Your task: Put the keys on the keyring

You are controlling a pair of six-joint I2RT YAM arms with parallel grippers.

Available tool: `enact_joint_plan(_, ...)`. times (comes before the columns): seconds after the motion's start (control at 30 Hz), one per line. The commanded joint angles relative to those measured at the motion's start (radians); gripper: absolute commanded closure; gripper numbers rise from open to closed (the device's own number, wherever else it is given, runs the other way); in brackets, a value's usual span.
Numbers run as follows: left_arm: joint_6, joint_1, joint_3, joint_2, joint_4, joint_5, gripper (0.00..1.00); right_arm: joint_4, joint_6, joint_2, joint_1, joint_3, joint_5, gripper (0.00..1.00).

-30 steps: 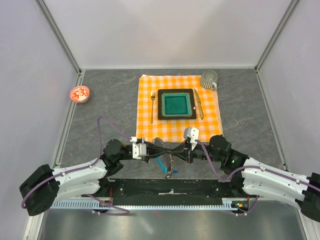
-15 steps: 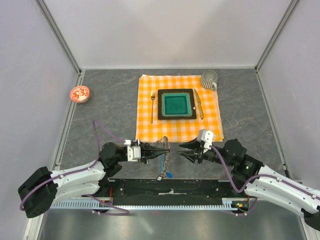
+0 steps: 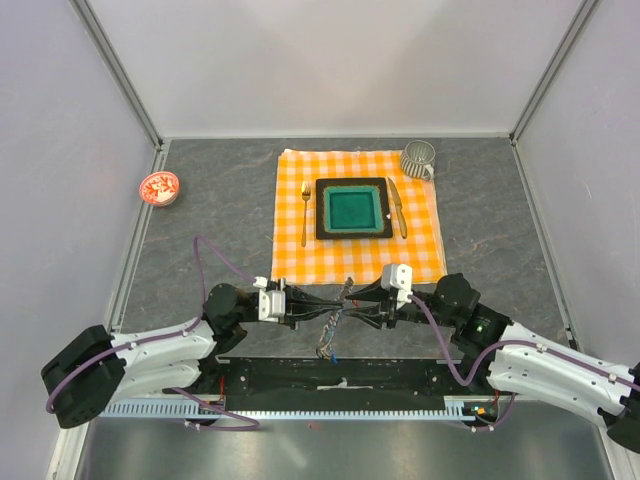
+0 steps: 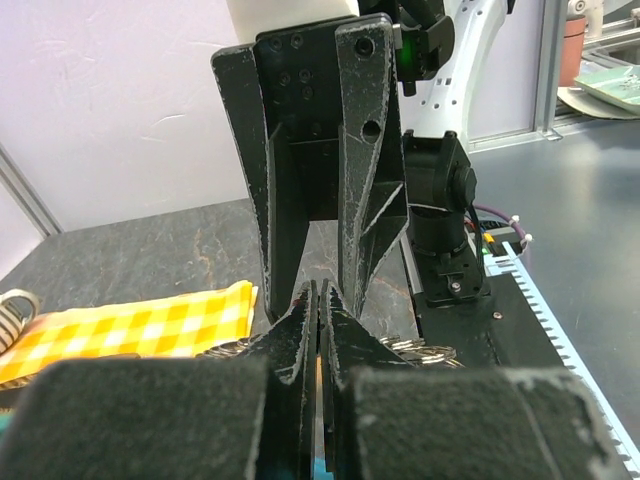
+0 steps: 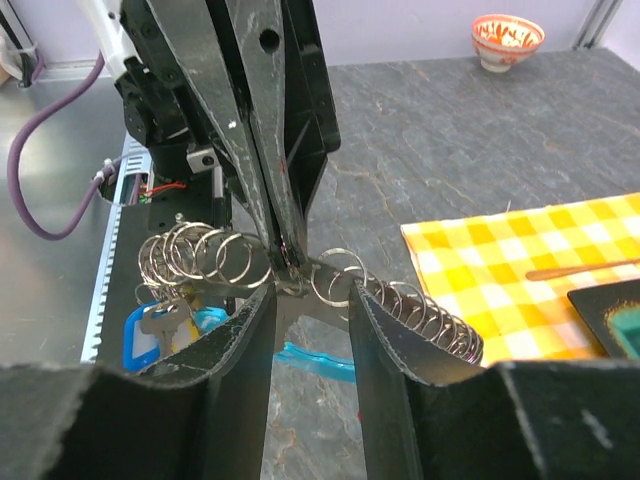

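Just in front of the orange checked cloth (image 3: 300, 262), above the grey table (image 3: 200, 220), the keyring (image 5: 205, 255) hangs in the air as a chain of silvery wire loops. At the end farthest from the cloth, a key (image 5: 160, 322) with a blue tag already dangles from the loops, near a cyan clip (image 5: 318, 362). No loose key shows on the table, so the threading looks partly or wholly done; how many keys hang there cannot be told. The left end effector (image 5: 287, 262) has its fingers pressed together, pinching one loop. The right end effector (image 5: 310, 292), below the cloth's right corner, has its fingers spread, straddling the neighbouring loops without gripping them.
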Motion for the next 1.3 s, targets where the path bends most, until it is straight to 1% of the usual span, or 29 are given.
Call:
enact_joint_plan(0.0,-0.023,-0.002,0.009,0.005,0.132,0.009,0.98,0.086,-0.017,0.007,0.0,0.002,-0.045,0.58)
enact_joint_plan(0.13,-0.023,-0.002,0.011,0.009,0.153,0.006,0.98,0.112,-0.011,0.027,0.002,-0.005,-0.065,0.61)
enact_joint_plan(0.17,-0.049,-0.004,0.009,0.011,0.16,0.006,0.98,0.118,-0.008,0.033,0.003,-0.007,-0.068,0.61)
enact_joint_plan(0.47,-0.074,-0.004,0.015,0.055,0.206,0.019,0.98,0.157,0.009,0.047,0.002,-0.01,-0.096,0.7)
enact_joint_plan(0.57,-0.079,-0.004,0.012,0.066,0.23,0.016,0.98,0.157,0.01,0.044,0.002,-0.009,-0.097,0.77)
enact_joint_plan(0.6,-0.085,-0.002,0.014,0.069,0.242,0.017,0.98,0.155,0.009,0.045,0.002,-0.01,-0.096,0.81)
enact_joint_plan(0.73,-0.097,-0.002,0.014,0.077,0.275,0.017,0.98,0.152,0.012,0.056,0.003,-0.013,-0.085,0.91)
enact_joint_plan(0.77,-0.099,-0.002,0.014,0.075,0.275,0.016,0.98,0.149,0.01,0.057,0.002,-0.013,-0.082,0.96)
enact_joint_plan(0.8,-0.099,-0.002,0.014,0.071,0.273,0.016,0.98,0.146,0.01,0.056,0.003,-0.013,-0.077,0.99)
enact_joint_plan(0.87,-0.096,-0.004,0.012,0.06,0.25,0.013,0.98,0.119,0.001,0.048,0.003,-0.005,-0.059,1.0)
enact_joint_plan(0.9,-0.091,-0.004,0.014,0.043,0.235,0.009,0.97,0.102,-0.003,0.044,0.003,-0.001,-0.05,1.0)
enact_joint_plan(0.97,-0.071,-0.002,0.012,0.008,0.143,-0.001,0.9,0.03,-0.017,0.031,0.002,0.028,-0.008,1.0)
enact_joint_plan(1.0,-0.062,-0.002,0.018,-0.047,0.087,-0.02,0.78,-0.033,-0.029,0.028,0.002,0.056,0.009,1.0)
enact_joint_plan(1.03,-0.05,-0.002,0.025,-0.078,0.025,-0.03,0.73,-0.068,-0.037,0.03,0.002,0.073,0.025,1.0)
enact_joint_plan(1.07,-0.03,-0.002,0.034,-0.11,-0.139,-0.043,0.7,-0.104,-0.045,0.033,0.003,0.09,0.036,1.0)
enact_joint_plan(1.1,0.007,-0.004,0.067,-0.15,-0.234,-0.076,0.65,-0.175,-0.059,0.037,0.003,0.128,0.059,1.0)
enact_joint_plan(1.13,0.027,-0.002,0.086,-0.214,-0.323,-0.096,0.62,-0.211,-0.063,0.054,0.002,0.146,0.072,1.0)
enact_joint_plan(1.17,0.061,-0.002,0.103,-0.244,-0.491,-0.113,0.6,-0.245,-0.068,0.065,0.003,0.166,0.081,1.0)
enact_joint_plan(1.2,0.078,-0.004,0.135,-0.265,-0.553,-0.139,0.55,-0.31,-0.077,0.076,0.003,0.204,0.098,1.0)
enact_joint_plan(1.27,0.105,-0.002,0.16,-0.304,-0.691,-0.17,0.5,-0.364,-0.083,0.113,0.003,0.24,0.116,1.0)
